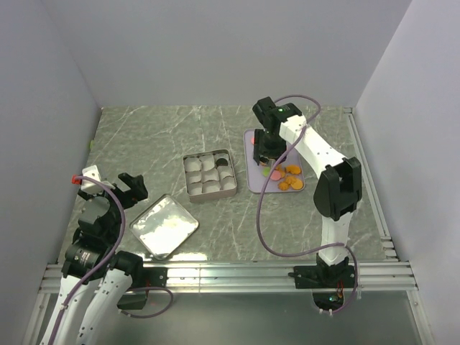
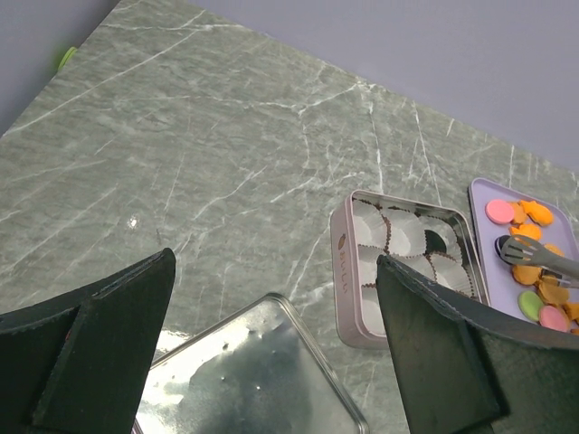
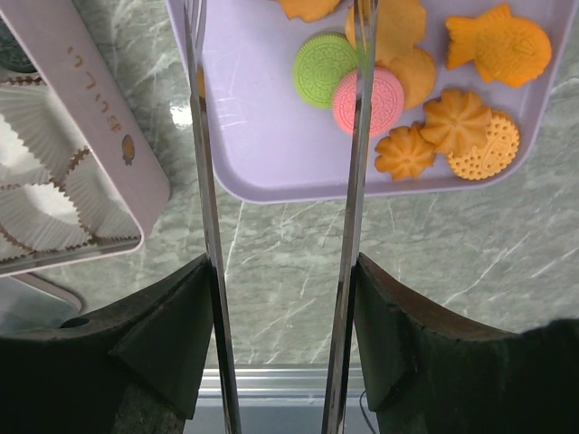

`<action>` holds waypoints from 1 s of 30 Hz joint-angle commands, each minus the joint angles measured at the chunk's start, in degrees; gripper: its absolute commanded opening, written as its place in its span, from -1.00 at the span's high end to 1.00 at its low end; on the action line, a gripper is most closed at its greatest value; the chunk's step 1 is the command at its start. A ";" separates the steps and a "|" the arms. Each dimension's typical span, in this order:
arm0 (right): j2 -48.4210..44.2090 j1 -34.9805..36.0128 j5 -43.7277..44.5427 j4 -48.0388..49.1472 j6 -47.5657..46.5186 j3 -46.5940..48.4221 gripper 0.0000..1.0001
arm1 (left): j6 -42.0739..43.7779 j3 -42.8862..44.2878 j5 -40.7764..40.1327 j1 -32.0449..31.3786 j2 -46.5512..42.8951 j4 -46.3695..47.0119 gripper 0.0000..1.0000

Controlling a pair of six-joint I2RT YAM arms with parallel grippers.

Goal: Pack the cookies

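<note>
Right gripper (image 3: 276,36) stands spread over the tray (image 3: 271,136), its tips cut off, partly hiding the cookies (image 3: 425,90). Left gripper (image 2: 276,271) gapes, empty.

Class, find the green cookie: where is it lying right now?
In the right wrist view, the green cookie lies on the lavender tray, top centre of the picture, with a pink cookie touching its right edge and orange cookies further right.

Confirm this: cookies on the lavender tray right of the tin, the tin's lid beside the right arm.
No: the top external view shows the lid beside the left arm. The cookies, lavender tray and tin are as stated.
</note>
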 commanded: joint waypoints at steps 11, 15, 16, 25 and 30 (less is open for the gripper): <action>2.49 -0.55 -1.26 0.90 -1.47 1.98 -0.28 | 0.54 0.19 -0.58 -0.03 -0.40 1.75 -0.99; 2.67 -0.55 -2.22 1.34 -1.38 1.19 -0.21 | 0.54 0.19 -0.58 -0.03 -0.49 1.83 -0.99; 2.76 -0.55 -2.40 1.25 -1.29 1.10 -0.19 | 0.53 0.19 -0.58 -0.03 -0.40 1.83 -0.99; 0.74 -0.29 -4.42 0.63 -0.41 -0.48 -0.04 | 0.62 0.19 -0.49 -0.03 -0.22 1.83 -0.99; -0.32 0.06 -4.86 1.16 -0.15 -3.64 0.03 | 0.62 0.19 -0.49 -0.03 -0.31 1.92 -0.99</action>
